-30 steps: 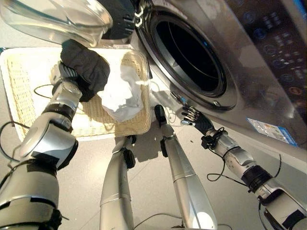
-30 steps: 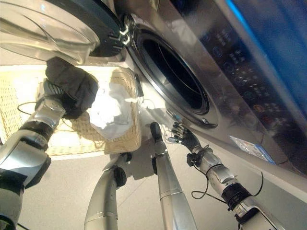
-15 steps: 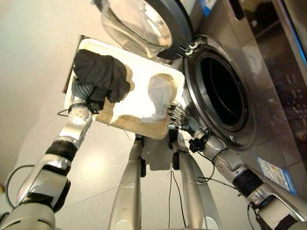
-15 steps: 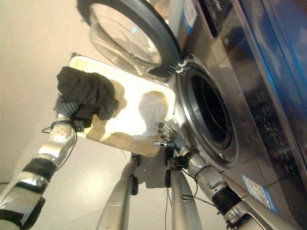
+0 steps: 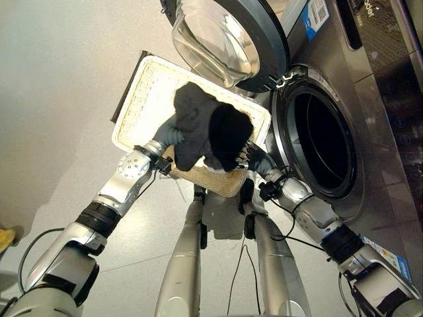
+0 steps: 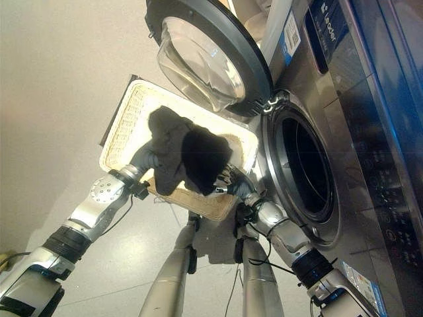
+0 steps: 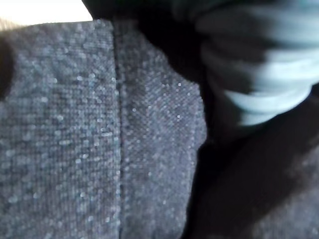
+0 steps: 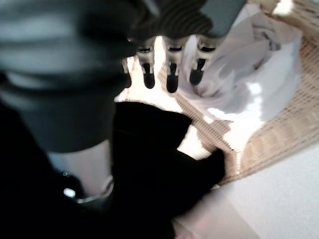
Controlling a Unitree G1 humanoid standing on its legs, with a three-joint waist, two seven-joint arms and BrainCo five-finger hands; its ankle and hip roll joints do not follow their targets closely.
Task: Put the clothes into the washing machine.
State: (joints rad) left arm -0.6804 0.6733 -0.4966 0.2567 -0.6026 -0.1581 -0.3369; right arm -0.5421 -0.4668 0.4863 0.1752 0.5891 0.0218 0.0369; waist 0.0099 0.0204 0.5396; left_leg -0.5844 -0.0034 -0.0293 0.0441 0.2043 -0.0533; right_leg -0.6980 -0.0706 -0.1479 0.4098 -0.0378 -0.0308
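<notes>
The left hand (image 5: 170,134) holds the dark garment (image 5: 208,132) bunched over the basket (image 5: 149,78), the right hand (image 8: 169,69) (fingers straight, empty) just beside it, nearer the washer opening (image 5: 324,145).

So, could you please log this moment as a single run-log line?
left hand: holds dark garment over basket | right hand: open above white garment | washer door: open

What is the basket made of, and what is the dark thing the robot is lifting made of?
The basket looks like pale woven wicker or rattan: its rim and floor show a criss-cross weave. The dark garment, draped over the left hand, looks like soft knitted fabric, matte charcoal, with fine loops and a stitched seam up close.
</notes>
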